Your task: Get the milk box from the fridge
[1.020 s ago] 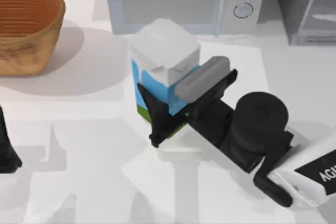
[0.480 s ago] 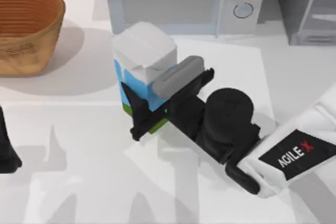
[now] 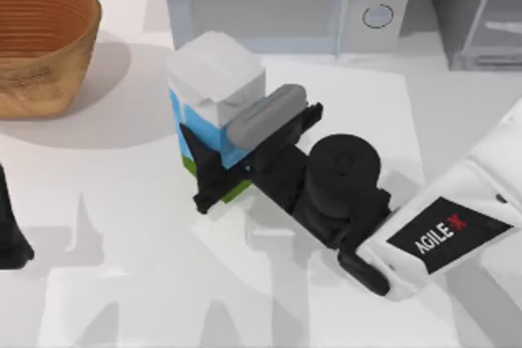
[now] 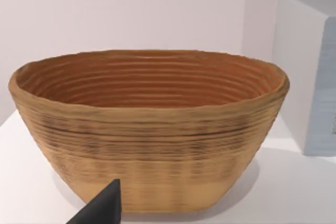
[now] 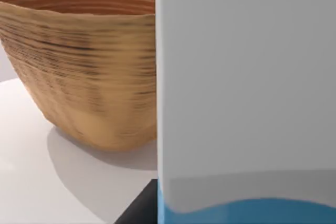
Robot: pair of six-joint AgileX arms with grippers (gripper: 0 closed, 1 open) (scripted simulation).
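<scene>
A white worktop [image 3: 122,283] fills the top view. A white microwave [image 3: 285,2] stands along the upper edge at centre, and the grey fridge [image 3: 477,10] sits in the upper right corner. No carton shows through what can be seen of its pale door panel. A woven basket [image 3: 41,42] sits at the upper left, empty as far as the left wrist view shows.

The right arm reaches in from the lower right. The right gripper [image 3: 236,156] has its jaws pinching the milk box [image 3: 214,91] near the frame's centre, one jaw on each blue side. The box stands upright, gable top up, out of the fridge and between microwave and basket. The right arm is plainly nearer; the left gripper [image 3: 10,230] is parked at the left edge.
</scene>
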